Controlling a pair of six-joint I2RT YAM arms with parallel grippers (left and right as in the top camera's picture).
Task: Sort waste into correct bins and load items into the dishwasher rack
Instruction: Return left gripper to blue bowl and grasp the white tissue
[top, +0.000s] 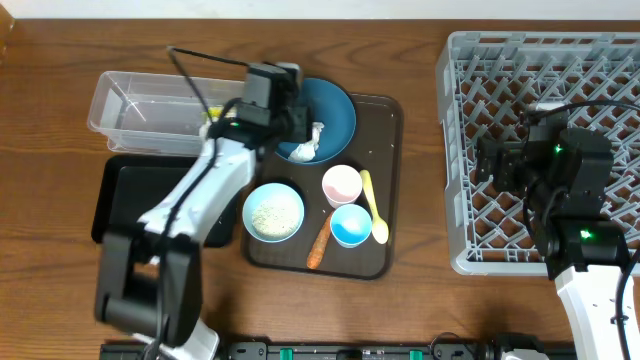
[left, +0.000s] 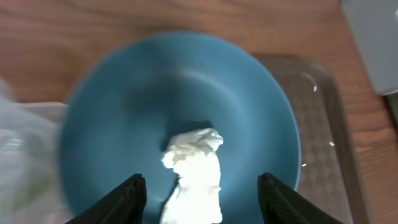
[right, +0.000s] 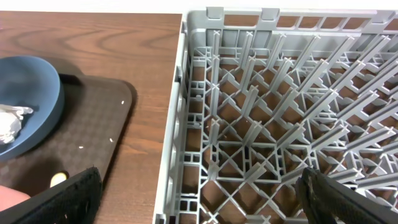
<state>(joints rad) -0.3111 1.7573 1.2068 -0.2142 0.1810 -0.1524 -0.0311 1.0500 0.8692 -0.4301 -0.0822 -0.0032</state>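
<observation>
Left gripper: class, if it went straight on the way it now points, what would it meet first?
Probably the crumpled white wrapper in the dark-blue bowl, straight ahead of the open left gripper; depth is unclear.

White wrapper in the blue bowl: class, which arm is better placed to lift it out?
Left. The left tool, open, hangs over the wrapper in the dark-blue bowl; the right tool is away above the rack.

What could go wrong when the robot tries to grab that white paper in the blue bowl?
The left gripper is open around the white wrapper, which looks loosely crumpled, so it might slip out. Going too low, the fingers could nudge the blue bowl toward the pink cup beside it.
</observation>
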